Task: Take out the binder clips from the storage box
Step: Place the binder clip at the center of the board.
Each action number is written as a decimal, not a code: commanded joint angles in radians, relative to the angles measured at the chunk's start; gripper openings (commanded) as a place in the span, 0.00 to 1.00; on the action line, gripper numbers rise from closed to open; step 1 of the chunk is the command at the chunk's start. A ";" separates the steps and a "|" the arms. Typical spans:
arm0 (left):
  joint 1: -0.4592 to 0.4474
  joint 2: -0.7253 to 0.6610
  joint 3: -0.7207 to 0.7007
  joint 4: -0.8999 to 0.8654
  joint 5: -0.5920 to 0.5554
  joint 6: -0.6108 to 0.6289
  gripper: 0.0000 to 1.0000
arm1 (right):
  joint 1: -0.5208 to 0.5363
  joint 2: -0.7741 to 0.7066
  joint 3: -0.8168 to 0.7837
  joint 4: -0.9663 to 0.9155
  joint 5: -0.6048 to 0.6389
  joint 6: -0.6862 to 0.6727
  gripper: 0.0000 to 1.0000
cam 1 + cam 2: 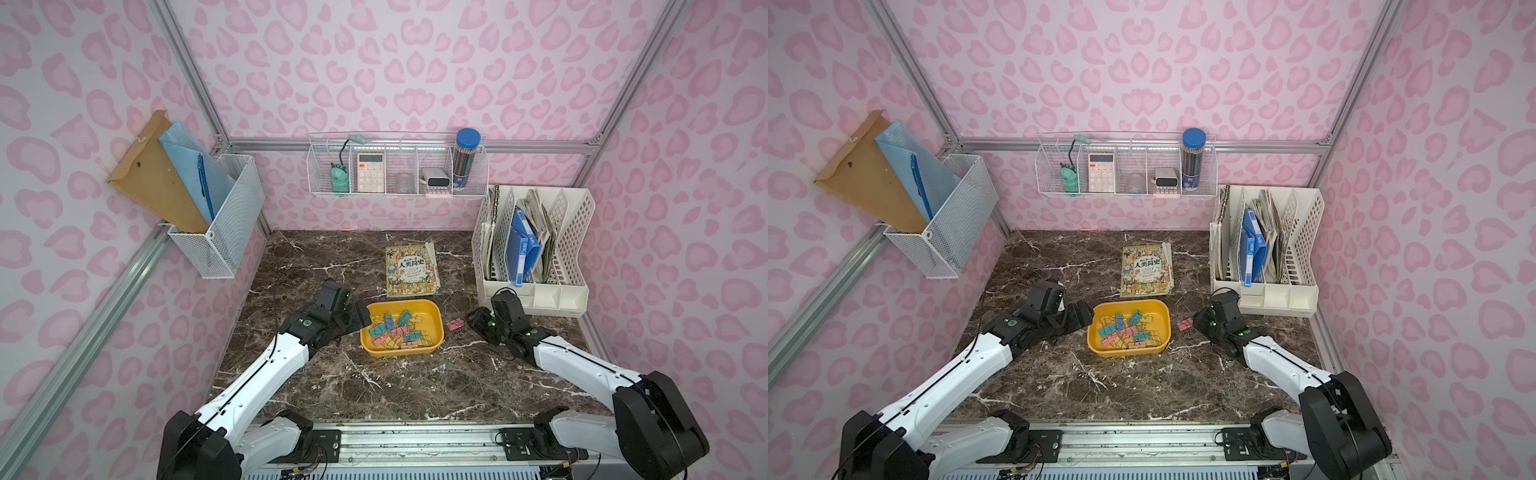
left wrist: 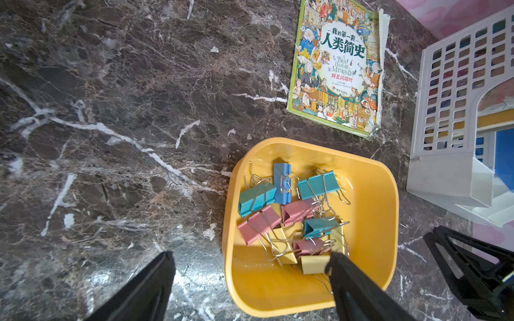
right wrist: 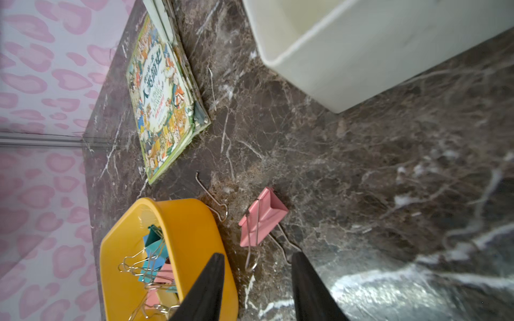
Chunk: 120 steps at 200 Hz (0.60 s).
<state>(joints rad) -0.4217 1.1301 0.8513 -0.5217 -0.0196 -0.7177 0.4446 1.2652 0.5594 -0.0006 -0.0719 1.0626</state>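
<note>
Shallow yellow plastic storage box [image 2: 370, 222] on dark marble desk [image 1: 374, 395], pastel wire-handled binder clips [image 2: 289, 211] heaped inside. One pink clip [image 3: 262, 219] lies outside. Left fingers [image 2: 350, 278] wide, one tip over the heap. Right fingers [image 3: 306, 278] parted, empty. Risk: interlocked handles could drag neighbours up or tip the box.

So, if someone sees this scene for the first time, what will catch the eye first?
Probably the shallow yellow plastic tray in the middle of the dark marble table, holding a heap of pastel binder clips with wire handles. One pink binder clip lies alone on the table, just right of the tray, in front of the right gripper. Pink leopard-print walls surround everything.
</note>
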 commanded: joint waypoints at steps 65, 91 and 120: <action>0.000 0.048 0.035 -0.001 0.009 0.004 0.91 | 0.037 0.110 0.048 0.032 -0.083 -0.049 0.26; 0.000 0.057 0.044 -0.003 0.013 0.001 0.91 | 0.059 0.112 0.029 0.057 -0.083 -0.010 0.23; 0.000 0.068 0.054 -0.004 0.017 -0.003 0.91 | 0.083 0.098 0.018 0.072 -0.063 0.041 0.22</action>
<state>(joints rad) -0.4217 1.1900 0.8944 -0.5217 -0.0105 -0.7242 0.5121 1.3735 0.5877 0.0357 -0.1497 1.0477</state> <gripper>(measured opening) 0.913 0.226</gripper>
